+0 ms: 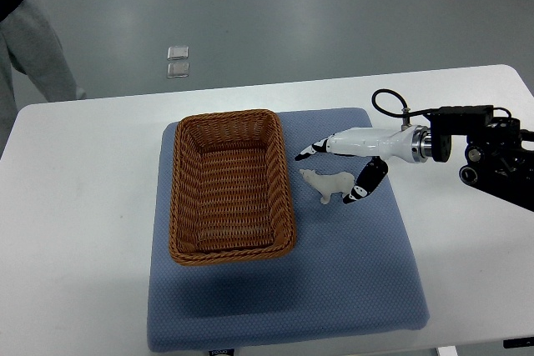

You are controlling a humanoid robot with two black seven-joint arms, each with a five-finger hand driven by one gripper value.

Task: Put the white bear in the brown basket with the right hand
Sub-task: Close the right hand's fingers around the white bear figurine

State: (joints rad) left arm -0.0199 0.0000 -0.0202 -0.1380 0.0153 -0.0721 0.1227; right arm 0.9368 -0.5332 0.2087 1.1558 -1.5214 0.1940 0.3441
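On the blue mat (350,281), just right of brown basket (185,206): white bear (327,183) lengthwise between right hand's (334,174) spread, unclosed fingers (310,151).

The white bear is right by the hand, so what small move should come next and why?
Probably close the fingers on the white bear. The right hand is open and straddles it, one finger beyond it and the thumb near its rear, but nothing grips it yet. The bear stands on the blue mat, just right of the brown basket, which holds nothing.
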